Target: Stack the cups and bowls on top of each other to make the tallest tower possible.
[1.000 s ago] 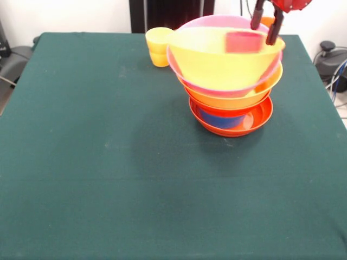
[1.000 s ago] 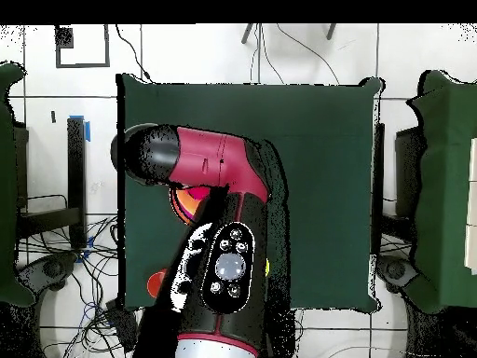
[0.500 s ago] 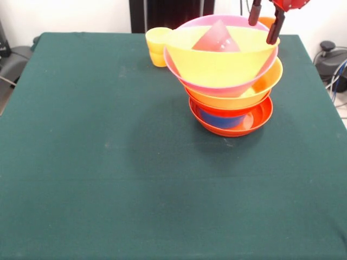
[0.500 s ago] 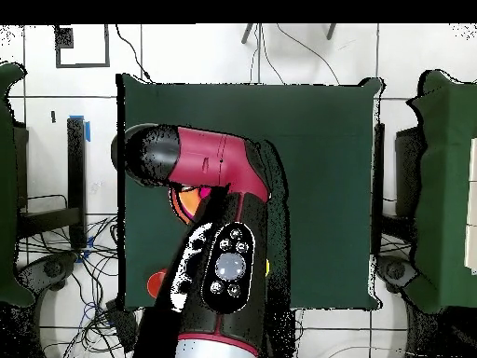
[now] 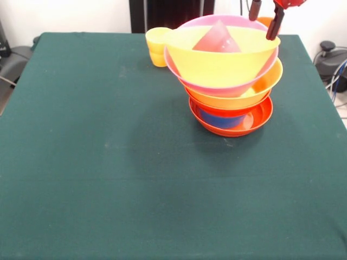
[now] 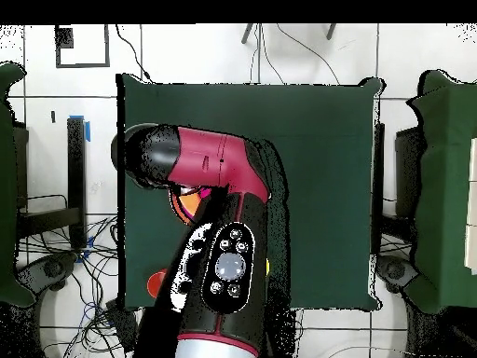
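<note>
One second back the red-pink cup (image 5: 218, 38) hung as a blurred square between the fingers over the yellow bowl (image 5: 222, 54); now it lies tipped on its side inside that bowl, mouth down toward the hollow and its narrow base pointing up, just as it lay half a second ago. The pincer (image 5: 265, 15) has kept its height since then and only its dark finger ends show at the top edge, spread apart and holding nothing, above the far right rim of the bowl and clear of it. By my reading the drop is finished but adds little height, since the cup rests inside the bowl rather than upright on it.

The tower (image 5: 230, 81) stands right of centre toward the far side of the green surface (image 5: 108, 162): a shallow red-orange bowl (image 5: 255, 122) lowest with a blue bowl (image 5: 219, 119) in it, then an orange bowl (image 5: 260, 89), a pink bowl (image 5: 217, 23) and the yellow bowl on top, the upper ones leaning somewhat. A yellow cup (image 5: 157, 46) stands just beside the pile on its left, and an orange cup (image 5: 265, 20) peeks out behind the rim.

From above, the red and black arm (image 6: 210, 233) reaches over the pile and hides nearly all of it.
</note>
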